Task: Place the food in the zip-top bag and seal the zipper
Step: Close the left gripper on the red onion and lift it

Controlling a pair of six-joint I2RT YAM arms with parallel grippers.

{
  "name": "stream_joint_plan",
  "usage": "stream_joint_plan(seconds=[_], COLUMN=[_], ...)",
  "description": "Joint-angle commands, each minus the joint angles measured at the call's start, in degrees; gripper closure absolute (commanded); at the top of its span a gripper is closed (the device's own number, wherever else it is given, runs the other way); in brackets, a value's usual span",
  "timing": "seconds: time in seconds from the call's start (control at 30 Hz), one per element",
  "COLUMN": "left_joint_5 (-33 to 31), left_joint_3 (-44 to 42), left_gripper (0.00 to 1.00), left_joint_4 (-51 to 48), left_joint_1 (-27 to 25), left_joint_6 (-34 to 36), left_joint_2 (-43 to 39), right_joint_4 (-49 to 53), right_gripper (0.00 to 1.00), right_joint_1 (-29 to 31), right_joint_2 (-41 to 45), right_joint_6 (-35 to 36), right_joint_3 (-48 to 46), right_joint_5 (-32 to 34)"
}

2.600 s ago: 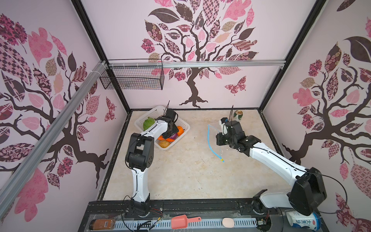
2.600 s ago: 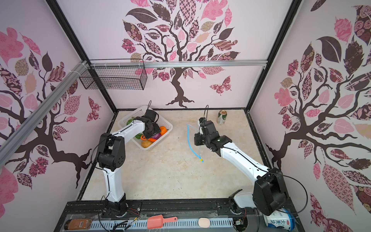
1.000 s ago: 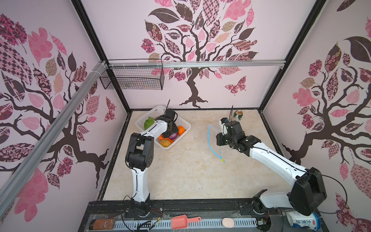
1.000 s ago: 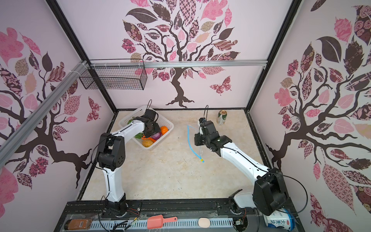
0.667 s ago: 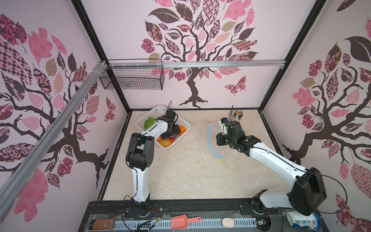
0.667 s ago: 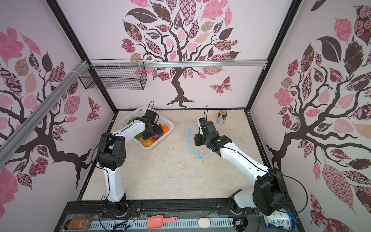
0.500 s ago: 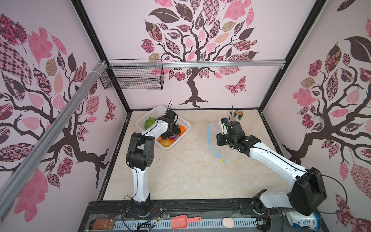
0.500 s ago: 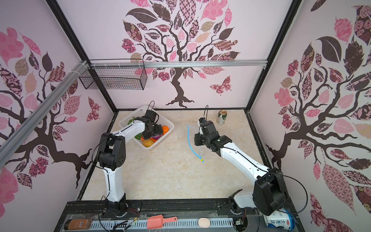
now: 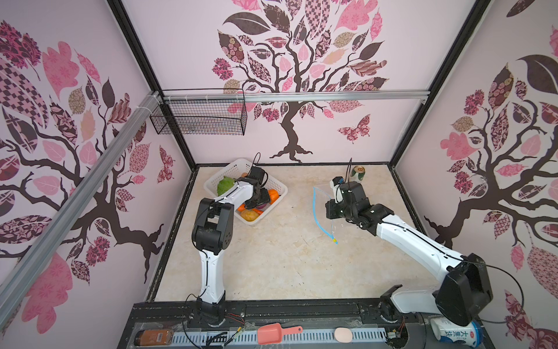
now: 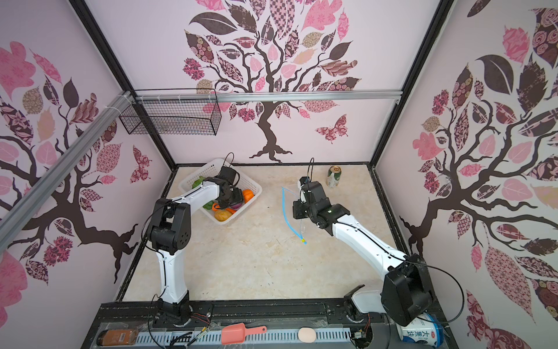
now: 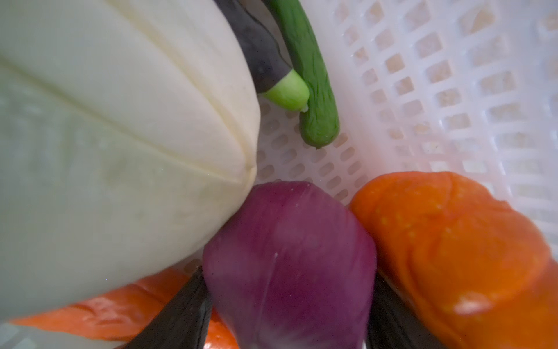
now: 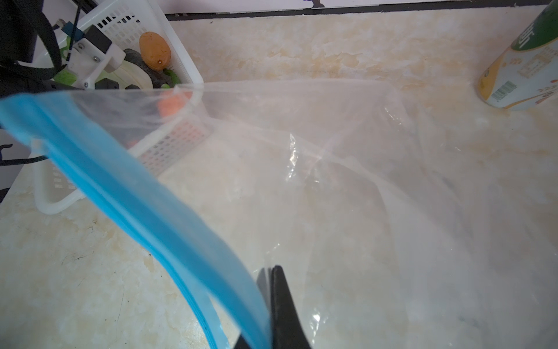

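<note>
Gripping purple onion [image 11: 290,266] on both sides with left gripper [image 11: 287,305] fingers [image 11: 181,311], jaws part-way wide, down inside white basket [image 11: 453,90] at back left of table [image 9: 287,266]. Wedged between napa cabbage [image 11: 105,151] and pumpkin [image 11: 453,256], touching both. Pinching zip-top bag [image 12: 362,181] mouth tight in right gripper [image 12: 277,302], just beside blue zipper [image 12: 136,193], edge raised, rest lying right of centre. Standing behind bag, apart: drink can [image 10: 334,176].

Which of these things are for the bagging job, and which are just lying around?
For the job: purple onion, pumpkin, napa cabbage, potato, zip-top bag, blue zipper.

Just lying about: drink can, pink scoop, wire basket, brown bottle.
</note>
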State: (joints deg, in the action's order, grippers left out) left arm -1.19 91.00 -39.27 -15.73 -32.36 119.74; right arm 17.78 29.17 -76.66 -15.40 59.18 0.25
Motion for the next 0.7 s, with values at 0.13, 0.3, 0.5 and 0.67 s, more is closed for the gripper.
stream_joint_plan(seconds=[0.13, 0.3, 0.5, 0.67], left_joint_5=[0.6, 1.3, 1.2, 1.1], left_joint_3=[-0.9, -1.9, -4.2, -5.2], left_gripper=[0.48, 0.54, 0.55, 0.55], left_joint_4=[-1.0, -0.8, 0.8, 1.5], left_joint_1=[-0.1, 0.1, 0.7, 1.2], left_joint_6=[1.2, 1.6, 1.9, 2.4], left_joint_2=[-1.4, -5.8, -10.6, -11.2], right_joint_4=[0.0, -0.6, -0.8, -0.8], right_gripper=[1.0, 1.0, 1.0, 1.0], right_joint_1=[-0.1, 0.0, -0.1, 0.0], right_joint_2=[1.8, 2.6, 1.9, 1.0], right_joint_6=[0.3, 0.3, -0.2, -1.0], right_joint_3=[1.0, 0.7, 1.2, 2.1], right_joint_5=[0.8, 1.1, 0.4, -0.6])
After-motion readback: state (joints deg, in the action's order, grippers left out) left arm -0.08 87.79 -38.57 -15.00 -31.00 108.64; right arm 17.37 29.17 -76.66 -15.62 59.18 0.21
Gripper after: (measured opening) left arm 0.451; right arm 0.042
